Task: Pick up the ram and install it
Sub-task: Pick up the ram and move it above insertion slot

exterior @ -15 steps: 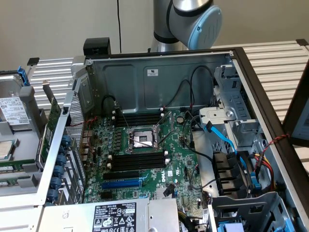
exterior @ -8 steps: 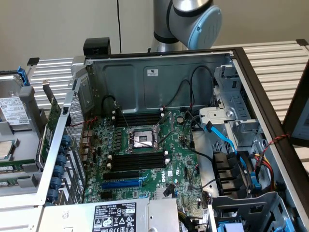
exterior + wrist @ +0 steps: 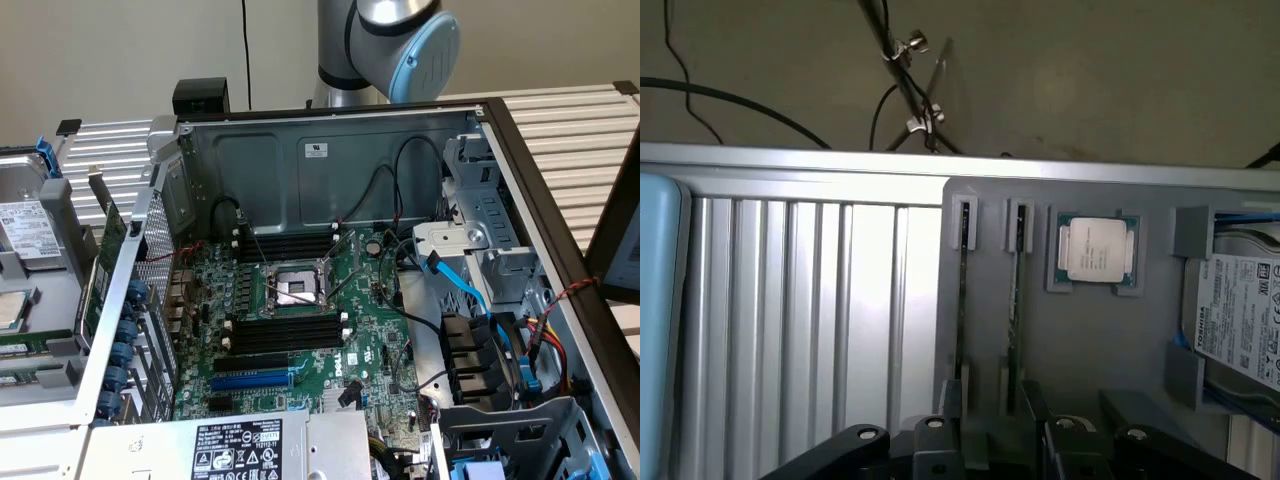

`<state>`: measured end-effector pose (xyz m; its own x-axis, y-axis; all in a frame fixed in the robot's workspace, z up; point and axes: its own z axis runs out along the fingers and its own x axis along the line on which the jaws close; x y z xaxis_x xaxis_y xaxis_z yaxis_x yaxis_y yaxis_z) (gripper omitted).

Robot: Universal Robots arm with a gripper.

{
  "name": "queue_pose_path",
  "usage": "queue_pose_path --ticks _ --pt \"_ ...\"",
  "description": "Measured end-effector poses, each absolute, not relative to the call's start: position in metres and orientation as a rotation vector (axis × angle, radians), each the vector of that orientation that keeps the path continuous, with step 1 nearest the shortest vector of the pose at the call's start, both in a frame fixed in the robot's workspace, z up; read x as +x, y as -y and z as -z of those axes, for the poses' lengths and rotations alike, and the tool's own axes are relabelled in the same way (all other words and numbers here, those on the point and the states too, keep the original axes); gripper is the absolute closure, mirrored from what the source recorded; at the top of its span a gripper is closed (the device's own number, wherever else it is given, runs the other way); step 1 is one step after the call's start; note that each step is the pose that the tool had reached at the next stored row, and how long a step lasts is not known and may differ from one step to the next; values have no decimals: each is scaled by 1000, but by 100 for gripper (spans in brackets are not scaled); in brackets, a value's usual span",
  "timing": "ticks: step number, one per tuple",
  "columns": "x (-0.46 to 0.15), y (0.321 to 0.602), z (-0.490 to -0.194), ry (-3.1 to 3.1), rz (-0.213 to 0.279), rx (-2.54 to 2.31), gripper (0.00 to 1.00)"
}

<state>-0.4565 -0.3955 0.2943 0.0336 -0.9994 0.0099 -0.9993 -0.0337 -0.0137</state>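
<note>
At the exterior view's left edge of the slatted counter, a gray tray lies beside the open computer case. The arm stands behind the case. In the wrist view, the ram stands on edge in a tray slot, parallel to a second stick, with a processor just beside them. The gripper hovers over one end of both sticks; its state cannot be told.

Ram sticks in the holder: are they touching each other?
Apart. Wrist view: the ram stick nearer the processor and the other ram stick stand in separate slots, holder between them.
</note>
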Motion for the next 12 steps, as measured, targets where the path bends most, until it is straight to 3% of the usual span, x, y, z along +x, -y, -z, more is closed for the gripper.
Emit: queue_pose_path --ticks 12 --pt "-458 395 -272 -2183 24 -2257 64"
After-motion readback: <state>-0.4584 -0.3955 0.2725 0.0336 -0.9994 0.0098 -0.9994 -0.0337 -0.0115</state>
